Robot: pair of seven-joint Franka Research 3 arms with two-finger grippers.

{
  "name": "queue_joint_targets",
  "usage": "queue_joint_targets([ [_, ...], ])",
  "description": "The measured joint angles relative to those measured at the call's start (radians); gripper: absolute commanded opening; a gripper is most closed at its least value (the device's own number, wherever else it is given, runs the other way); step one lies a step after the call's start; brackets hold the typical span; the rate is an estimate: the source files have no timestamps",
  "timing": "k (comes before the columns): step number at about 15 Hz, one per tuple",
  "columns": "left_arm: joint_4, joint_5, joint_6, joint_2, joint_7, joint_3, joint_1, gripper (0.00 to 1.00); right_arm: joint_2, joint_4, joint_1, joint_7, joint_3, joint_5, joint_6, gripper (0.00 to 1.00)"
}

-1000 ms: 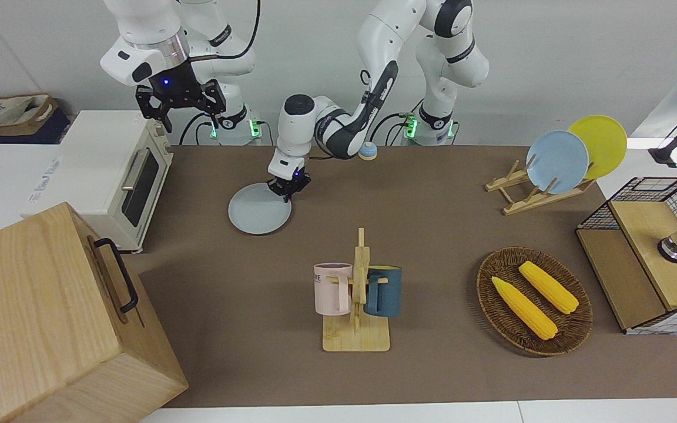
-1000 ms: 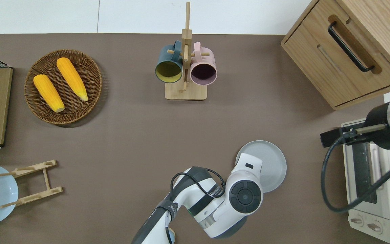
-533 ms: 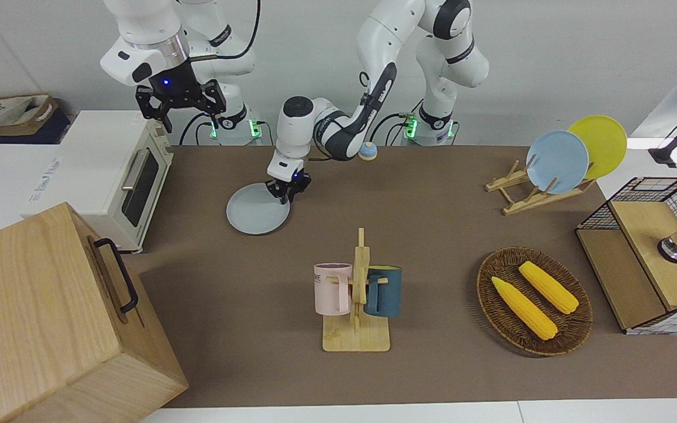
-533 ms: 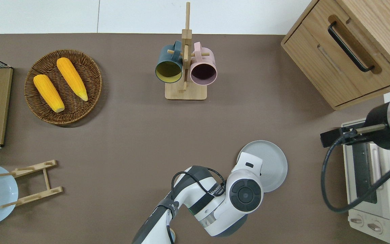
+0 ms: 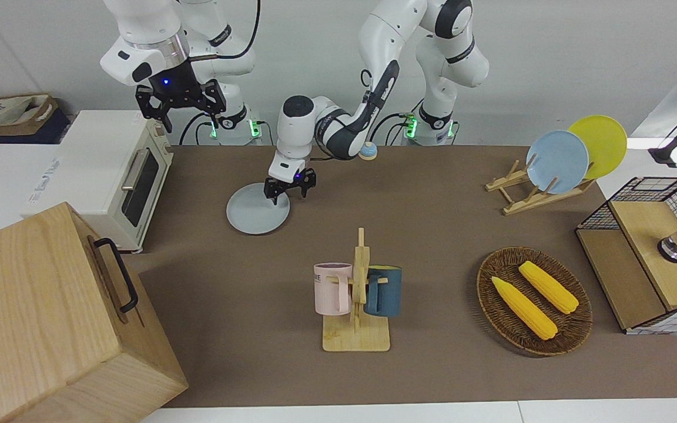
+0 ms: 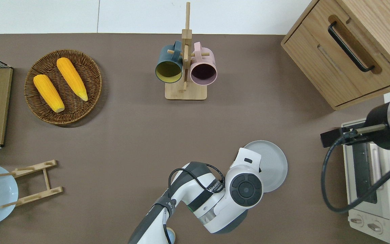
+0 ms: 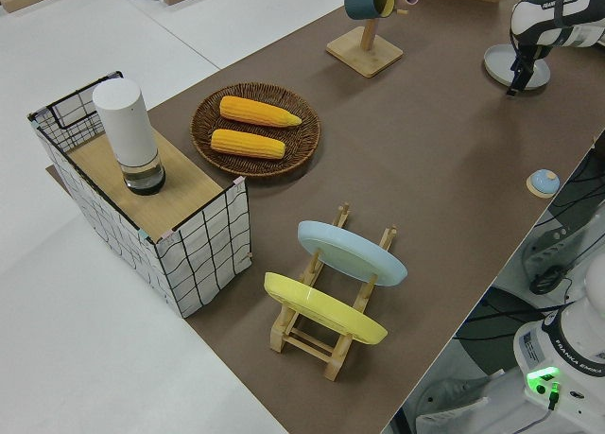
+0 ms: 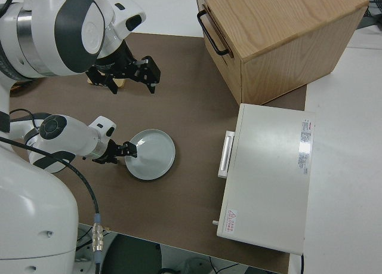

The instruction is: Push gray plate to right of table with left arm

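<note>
The gray plate (image 5: 253, 216) lies flat on the brown table (image 5: 432, 235), close to the robots and toward the right arm's end; it also shows in the overhead view (image 6: 273, 166) and the right side view (image 8: 154, 156). My left gripper (image 5: 287, 189) is low at the plate's rim on the side toward the left arm's end, with its fingers spread open and nothing between them; it shows in the right side view (image 8: 122, 151) too. In the overhead view the wrist hides it. The right arm is parked, its gripper (image 5: 178, 103) open.
A white toaster oven (image 5: 118, 176) and a wooden cabinet (image 5: 39, 317) stand at the right arm's end. A mug rack (image 5: 356, 299) stands mid-table. A corn basket (image 5: 532, 299), a plate rack (image 5: 526, 191) and a wire crate (image 5: 644, 252) are toward the left arm's end.
The plate has slid slightly toward the right arm's end. My left gripper's fingers, close together before, have spread apart at the plate's rim. The right arm has not moved.
</note>
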Motion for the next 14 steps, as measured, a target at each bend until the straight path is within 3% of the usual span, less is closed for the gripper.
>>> queue_joint_targets([
  [8, 0.034, 0.003, -0.274, -0.101, 0.127, 0.026, 0.078, 1.00, 0.000, 0.000, 0.000, 0.000, 0.000, 0.000, 0.000, 0.983],
  [14, 0.212, 0.004, -0.556, -0.124, 0.336, 0.038, 0.209, 1.00, 0.000, 0.000, 0.000, 0.000, 0.000, 0.000, 0.000, 0.983],
])
